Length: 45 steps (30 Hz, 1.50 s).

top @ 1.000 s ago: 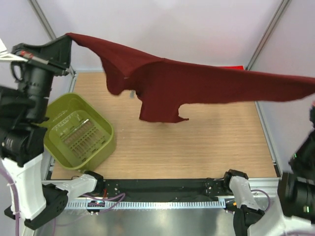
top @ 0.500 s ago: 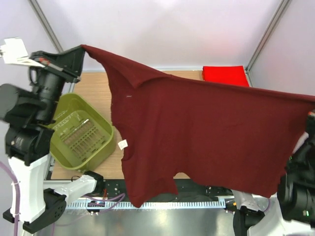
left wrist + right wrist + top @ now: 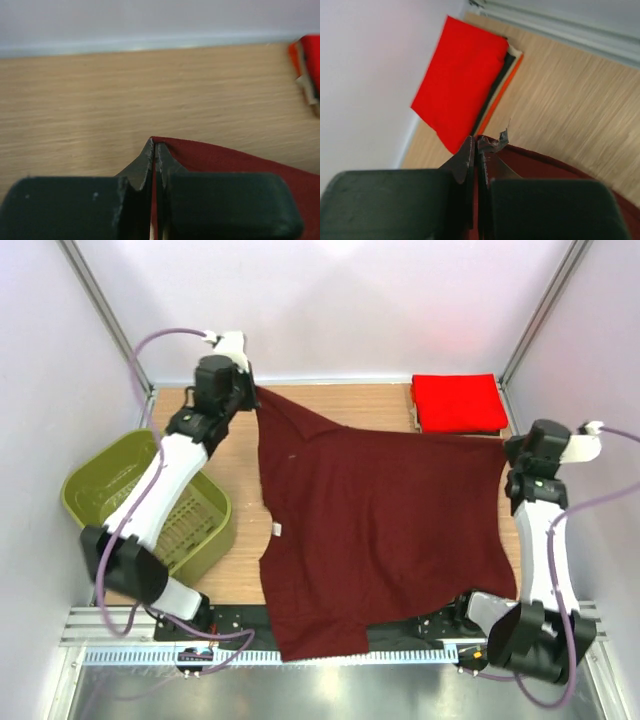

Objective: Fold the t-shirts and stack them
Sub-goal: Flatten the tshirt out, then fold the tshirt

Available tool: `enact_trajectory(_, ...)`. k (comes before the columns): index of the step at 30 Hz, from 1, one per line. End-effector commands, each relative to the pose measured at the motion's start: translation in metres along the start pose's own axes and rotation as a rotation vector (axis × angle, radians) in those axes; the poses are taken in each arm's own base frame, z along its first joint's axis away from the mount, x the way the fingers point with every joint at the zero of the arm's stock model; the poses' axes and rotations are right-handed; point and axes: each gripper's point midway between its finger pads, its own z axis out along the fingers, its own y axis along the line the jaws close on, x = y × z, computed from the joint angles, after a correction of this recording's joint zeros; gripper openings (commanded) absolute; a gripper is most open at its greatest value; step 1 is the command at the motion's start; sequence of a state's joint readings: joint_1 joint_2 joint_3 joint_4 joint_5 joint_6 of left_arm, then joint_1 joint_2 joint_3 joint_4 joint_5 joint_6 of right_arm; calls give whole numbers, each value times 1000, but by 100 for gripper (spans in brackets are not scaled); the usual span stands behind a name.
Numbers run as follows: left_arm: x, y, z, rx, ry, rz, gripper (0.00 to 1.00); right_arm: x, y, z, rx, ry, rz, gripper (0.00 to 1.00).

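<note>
A dark maroon t-shirt (image 3: 380,520) is held spread above the wooden table (image 3: 230,430), its lower hem out over the near edge. My left gripper (image 3: 249,393) is shut on its far left corner; in the left wrist view the gripper (image 3: 155,145) pinches the maroon cloth (image 3: 225,159) well above the wood. My right gripper (image 3: 509,446) is shut on the far right corner, and in the right wrist view it (image 3: 477,142) clamps the maroon edge (image 3: 545,167). A folded bright red t-shirt (image 3: 458,402) tops a stack at the back right, also seen in the right wrist view (image 3: 462,87), with thin dark and orange layers under it.
An olive-green plastic basket (image 3: 95,490) sits at the left side of the table, under my left arm. White walls and metal posts close in the back and sides. A black rail (image 3: 420,625) runs along the near edge, partly covered by the shirt.
Both arms have swung down from high in the air to the far side of the table. The maroon shirt, held aloft before, is still held up, now lower.
</note>
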State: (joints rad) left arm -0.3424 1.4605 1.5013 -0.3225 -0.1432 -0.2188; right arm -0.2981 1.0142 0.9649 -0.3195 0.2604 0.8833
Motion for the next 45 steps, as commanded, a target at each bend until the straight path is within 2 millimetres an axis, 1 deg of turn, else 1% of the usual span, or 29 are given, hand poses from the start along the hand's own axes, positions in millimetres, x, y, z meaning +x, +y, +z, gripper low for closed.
enact_trajectory(1,-5,14,37,-14,-63,30,0,3,32,37,-199,-71,20,1)
enact_trajectory(2,9,15,58,-11,-28,37,0,13,33,48,-216,-49,12,1)
enact_trajectory(3,10,18,66,-11,-25,39,0,22,35,57,-238,-26,3,1)
enact_trajectory(4,15,19,75,-11,-10,45,0,29,51,64,-306,8,-4,1)
enact_trajectory(5,14,19,82,-13,-8,47,0,47,45,84,-290,60,-26,1)
enact_trajectory(6,15,19,95,-11,0,49,0,56,48,92,-297,87,-37,1)
enact_trajectory(7,15,18,101,-10,3,50,0,56,62,96,-340,100,-39,1)
enact_trajectory(8,15,18,106,-9,8,51,0,62,66,100,-354,122,-43,1)
enact_trajectory(9,18,16,117,-3,21,45,0,71,65,112,-347,141,-43,1)
enact_trajectory(10,20,15,121,0,24,43,0,75,68,115,-361,153,-42,1)
enact_trajectory(11,25,15,129,0,36,40,0,86,64,125,-353,176,-42,1)
enact_trajectory(12,26,14,131,3,40,38,0,85,70,127,-371,175,-43,1)
enact_trajectory(14,27,14,133,3,51,26,0,97,72,134,-399,220,-56,1)
enact_trajectory(15,28,13,132,2,61,24,0,96,79,137,-419,220,-64,1)
enact_trajectory(17,30,21,130,-47,99,20,0,99,88,140,-451,248,-82,1)
enact_trajectory(18,22,20,134,-49,93,29,0,100,93,150,-449,262,-87,1)
enact_trajectory(19,22,21,136,-53,98,38,0,102,96,154,-450,270,-89,1)
enact_trajectory(21,23,22,146,-50,109,60,0,99,103,166,-460,251,-69,1)
enact_trajectory(24,30,17,157,-18,119,65,0,93,105,176,-464,200,-53,1)
enact_trajectory(25,34,15,161,-7,127,63,0,97,103,180,-456,206,-57,1)
enact_trajectory(30,26,7,163,31,90,52,0,100,108,181,-501,214,-85,1)
enact_trajectory(32,16,3,160,48,71,47,0,100,111,177,-528,218,-103,1)
enact_trajectory(35,15,0,149,51,89,7,0,105,109,174,-524,248,-126,1)
enact_trajectory(36,20,-1,146,47,109,-4,0,110,102,174,-494,279,-133,1)
enact_trajectory(37,31,-2,139,38,161,-24,0,114,99,174,-476,296,-142,1)
enact_trajectory(38,30,-1,130,24,172,-34,0,120,88,174,-437,324,-159,1)
enact_trajectory(42,63,3,106,-30,305,-91,0,128,65,175,-352,367,-191,1)
enact_trajectory(43,76,4,98,-54,360,-111,0,129,64,175,-347,372,-193,1)
enact_trajectory(45,84,5,87,-73,408,-138,0,130,61,172,-339,389,-210,1)
